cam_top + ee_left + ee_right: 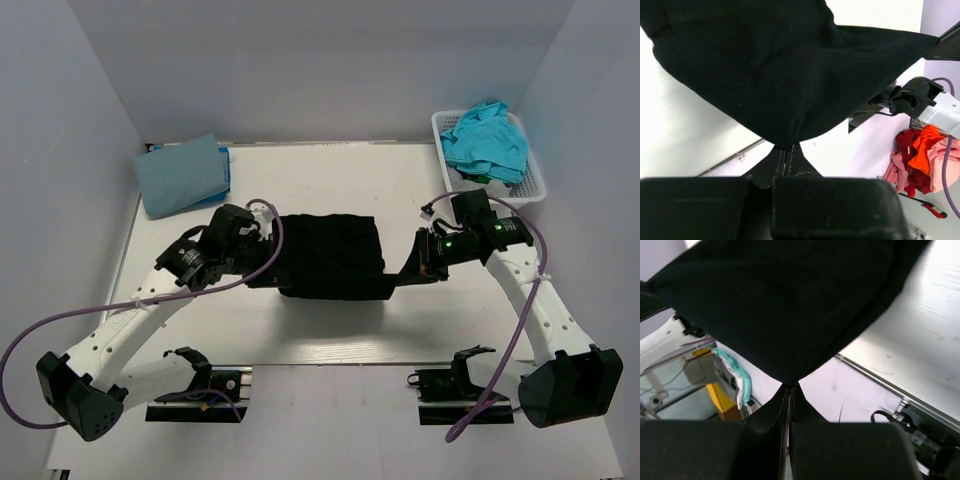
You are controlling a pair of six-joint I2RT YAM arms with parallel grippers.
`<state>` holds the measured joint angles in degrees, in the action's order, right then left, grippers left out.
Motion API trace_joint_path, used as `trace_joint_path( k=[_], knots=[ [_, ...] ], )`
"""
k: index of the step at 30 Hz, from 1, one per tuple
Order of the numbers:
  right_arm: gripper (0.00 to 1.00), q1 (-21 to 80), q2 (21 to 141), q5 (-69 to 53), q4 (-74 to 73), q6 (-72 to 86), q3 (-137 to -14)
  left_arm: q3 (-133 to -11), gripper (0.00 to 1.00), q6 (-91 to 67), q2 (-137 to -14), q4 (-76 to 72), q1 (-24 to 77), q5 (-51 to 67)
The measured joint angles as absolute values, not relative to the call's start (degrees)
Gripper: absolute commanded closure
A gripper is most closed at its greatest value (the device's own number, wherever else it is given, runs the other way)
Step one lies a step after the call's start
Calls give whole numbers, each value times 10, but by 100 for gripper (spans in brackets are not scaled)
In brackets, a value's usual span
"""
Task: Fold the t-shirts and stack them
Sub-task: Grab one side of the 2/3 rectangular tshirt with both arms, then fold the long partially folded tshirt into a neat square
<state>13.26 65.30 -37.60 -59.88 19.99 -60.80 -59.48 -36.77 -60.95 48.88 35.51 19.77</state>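
Note:
The black t-shirt (330, 255) hangs stretched between my two grippers above the middle of the table. My left gripper (268, 268) is shut on its left corner; the cloth (785, 75) fills the left wrist view above the closed gripper (785, 150). My right gripper (405, 275) is shut on its right corner; the cloth (790, 305) runs up from the closed gripper (789, 387). A folded dusty light blue t-shirt (183, 174) lies at the back left. Turquoise t-shirts (487, 138) sit bunched in the white basket (535, 185) at the back right.
The white table (320, 330) is walled on the left, back and right. The basket stands against the right wall. Red, orange and pink cloth (920, 155) lies off the table in the left wrist view.

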Motion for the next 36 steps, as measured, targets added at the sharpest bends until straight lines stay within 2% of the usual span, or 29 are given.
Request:
trace_joint_path(
  k=[6, 11, 23, 36],
  knots=[
    [100, 132, 700, -411, -596, 199, -634, -598, 100, -395, -607, 500, 351, 161],
    [100, 131, 770, -409, -567, 204, -705, -606, 100, -417, -623, 481, 346, 88],
    [100, 117, 901, -376, -486, 231, -823, -730, 100, -421, -798, 439, 332, -56],
    [100, 109, 1053, -357, -444, 251, -903, -781, 100, -404, -926, 397, 286, -71]
  ],
)
